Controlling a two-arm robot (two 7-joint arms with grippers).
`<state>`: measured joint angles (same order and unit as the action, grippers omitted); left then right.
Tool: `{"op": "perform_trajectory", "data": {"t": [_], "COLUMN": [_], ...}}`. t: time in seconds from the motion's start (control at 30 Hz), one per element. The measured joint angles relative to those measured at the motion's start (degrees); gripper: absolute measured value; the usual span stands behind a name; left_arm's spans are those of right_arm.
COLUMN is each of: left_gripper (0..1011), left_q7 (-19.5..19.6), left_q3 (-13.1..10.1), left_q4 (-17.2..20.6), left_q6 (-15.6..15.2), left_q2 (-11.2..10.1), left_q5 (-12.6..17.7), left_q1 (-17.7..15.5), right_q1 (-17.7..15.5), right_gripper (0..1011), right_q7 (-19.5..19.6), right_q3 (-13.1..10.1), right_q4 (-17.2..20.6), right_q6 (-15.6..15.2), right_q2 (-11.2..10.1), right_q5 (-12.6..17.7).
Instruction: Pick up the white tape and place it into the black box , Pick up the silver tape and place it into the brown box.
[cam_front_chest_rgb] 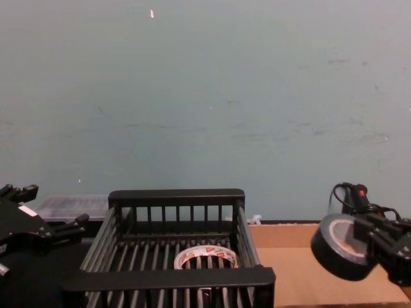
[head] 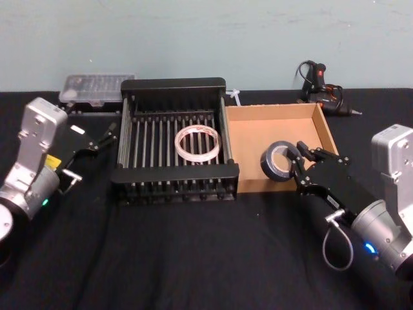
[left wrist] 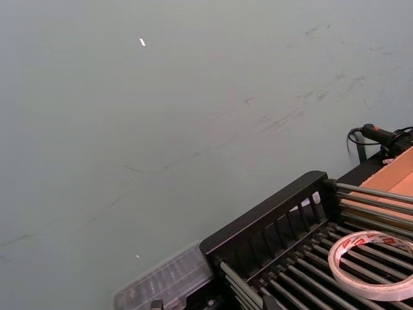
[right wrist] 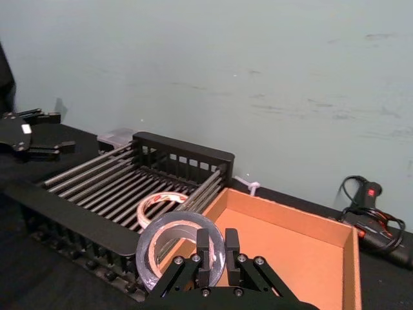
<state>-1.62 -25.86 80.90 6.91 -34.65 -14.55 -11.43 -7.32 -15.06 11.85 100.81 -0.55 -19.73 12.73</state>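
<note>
The white tape (head: 198,143) lies flat on the barred bottom of the black box (head: 173,84), also seen as the white tape (left wrist: 371,265) and the white tape (cam_front_chest_rgb: 205,256). My right gripper (head: 295,158) is shut on the wall of the silver tape (head: 276,161), holding it on edge above the brown box (head: 274,111), near its front left corner. In the right wrist view the silver tape (right wrist: 174,248) is pinched in the right gripper (right wrist: 217,247). The left gripper (head: 97,141) stands open left of the black box, holding nothing.
A clear plastic case (head: 97,87) lies behind the black box at the back left. A glue gun (head: 322,90) with its cable lies behind the brown box at the back right. Black cloth covers the table, and a pale wall stands close behind.
</note>
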Motion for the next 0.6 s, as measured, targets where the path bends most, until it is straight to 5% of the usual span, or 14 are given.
{"op": "perform_trajectory", "data": {"t": [0.6], "left_gripper": [1001], "left_q7": [0.0], "left_q3": [0.0], "left_q4": [0.0], "left_q6": [0.0], "left_q2": [0.0], "left_q5": [0.0], "left_q1": [0.0], "right_q1": [3.2], "right_gripper": [146], "right_q7": [3.4], "right_q3": [-3.2], "right_q4": [-4.2], "right_q6": [-1.3], "right_q2": [2.8], "right_q5": [-1.0]}}
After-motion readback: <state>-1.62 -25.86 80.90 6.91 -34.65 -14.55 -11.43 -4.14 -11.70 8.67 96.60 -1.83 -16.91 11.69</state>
